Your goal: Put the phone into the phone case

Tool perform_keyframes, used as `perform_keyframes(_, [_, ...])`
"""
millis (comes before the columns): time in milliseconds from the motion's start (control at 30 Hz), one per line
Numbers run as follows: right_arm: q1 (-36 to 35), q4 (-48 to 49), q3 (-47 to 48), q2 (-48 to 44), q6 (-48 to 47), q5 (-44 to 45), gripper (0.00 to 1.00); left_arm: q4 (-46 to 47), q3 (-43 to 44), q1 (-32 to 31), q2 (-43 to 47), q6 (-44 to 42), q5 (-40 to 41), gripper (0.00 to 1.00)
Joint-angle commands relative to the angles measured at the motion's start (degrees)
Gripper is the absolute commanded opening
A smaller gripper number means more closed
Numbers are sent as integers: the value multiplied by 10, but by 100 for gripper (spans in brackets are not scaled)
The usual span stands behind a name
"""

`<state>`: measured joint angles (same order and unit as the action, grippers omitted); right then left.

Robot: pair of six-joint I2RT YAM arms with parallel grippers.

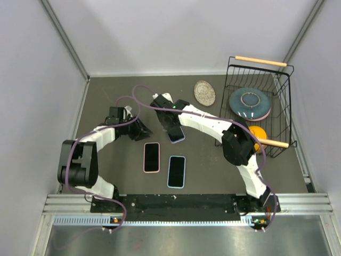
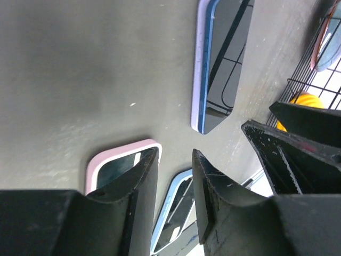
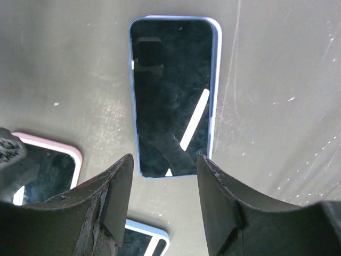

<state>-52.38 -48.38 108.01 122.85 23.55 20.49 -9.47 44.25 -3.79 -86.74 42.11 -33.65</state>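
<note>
The phone (image 3: 173,96) had a dark, glossy screen and a blue rim, and it lay on the table (image 1: 213,170) in a lilac case (image 2: 196,69). The two wrist views showed both edges side by side. In the top view the right gripper (image 3: 165,160) partly hid the phone. That gripper hung wide apart and empty over the phone's end. The left gripper (image 2: 175,154) was slightly parted and also empty.

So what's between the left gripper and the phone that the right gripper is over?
Only bare table. The left wrist view shows nothing lying between the left gripper and that phone.
</note>
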Motion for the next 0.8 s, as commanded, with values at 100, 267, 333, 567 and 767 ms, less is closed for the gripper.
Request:
perform_keyframes(100, [57, 25, 15, -17, -35, -16, 49, 77, 80, -69, -78, 28, 16, 37])
perform_keyframes(267, [87, 25, 28, -3, -49, -48, 51, 106, 112, -86, -131, 49, 17, 35])
perform_keyframes(333, [95, 28, 31, 0, -58, -70, 55, 130, 118, -91, -148, 55, 17, 35])
perform_keyframes(567, [123, 50, 26, 21, -76, -181, 56, 131, 152, -99, -193, 51, 33, 35])
perform_keyframes(767, [138, 50, 42, 50, -83, -219, 51, 158, 174, -104, -226, 54, 19, 31])
